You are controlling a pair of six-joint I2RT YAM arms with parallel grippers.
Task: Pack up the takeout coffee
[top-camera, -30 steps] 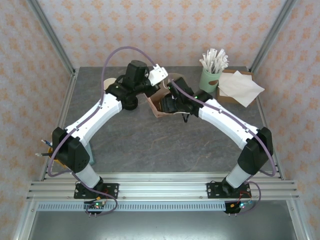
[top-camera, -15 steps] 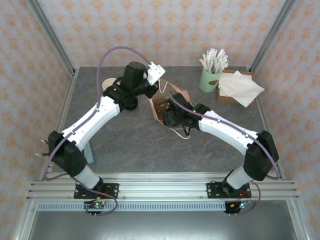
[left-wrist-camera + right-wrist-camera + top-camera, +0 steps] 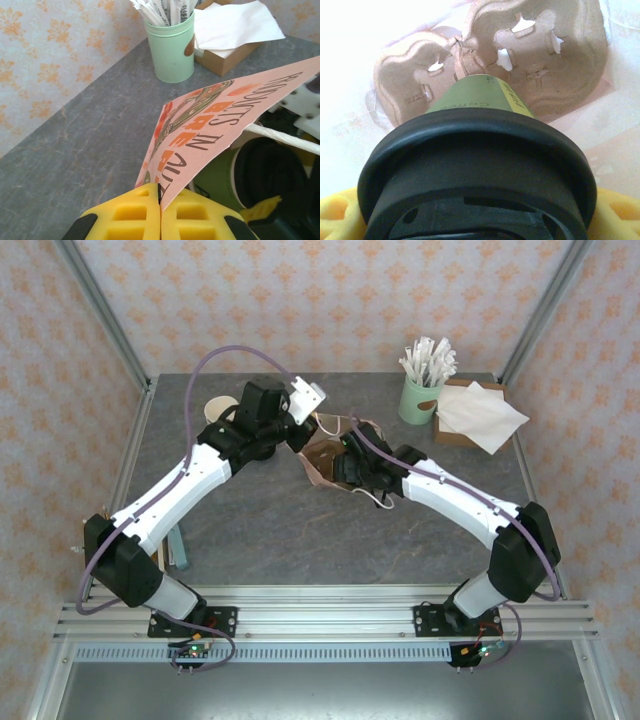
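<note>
Takeout coffee (image 3: 480, 165) — snug between the right jaws

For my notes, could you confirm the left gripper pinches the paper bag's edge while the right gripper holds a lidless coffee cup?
Not lidless: the right wrist view shows a black lid on the coffee cup; the rest is right.

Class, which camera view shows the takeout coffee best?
The right wrist view: the takeout coffee is closest there, its black lid and green side clear. The left wrist view catches part of it beyond the paper bag; from above it is too small to tell.
</note>
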